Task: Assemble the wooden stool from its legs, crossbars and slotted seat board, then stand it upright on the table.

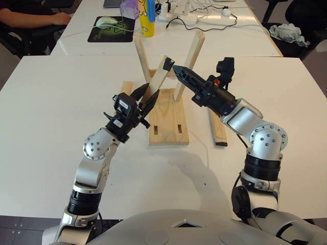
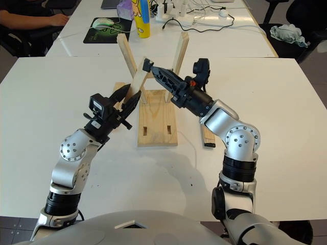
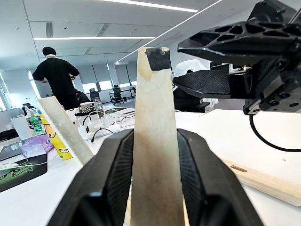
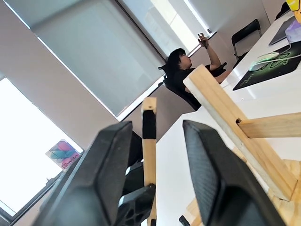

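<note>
A tilted wooden leg (image 1: 160, 77) is being clamped by the left gripper (image 1: 146, 97). The right gripper (image 1: 178, 70) is being held with its fingers apart, just beside the leg's top end. Below, two upright legs (image 1: 142, 58) are being carried by the slotted seat board (image 1: 168, 122), which lies flat on the table (image 1: 61, 102).

Beyond your work surface stands a second white table (image 1: 230, 41). On it you can see a black rectangular mouse pad with a green design (image 1: 110, 34), with a pale computer mouse (image 1: 106, 21) resting on it. Just beside the pad is a yellow plastic bottle (image 1: 147, 20), and a translucent purple pouch (image 1: 129, 9) sits behind. A white power strip (image 1: 176, 13) lies nearby. A crumpled pale cloth (image 1: 287, 31) lies off to the right.
</note>
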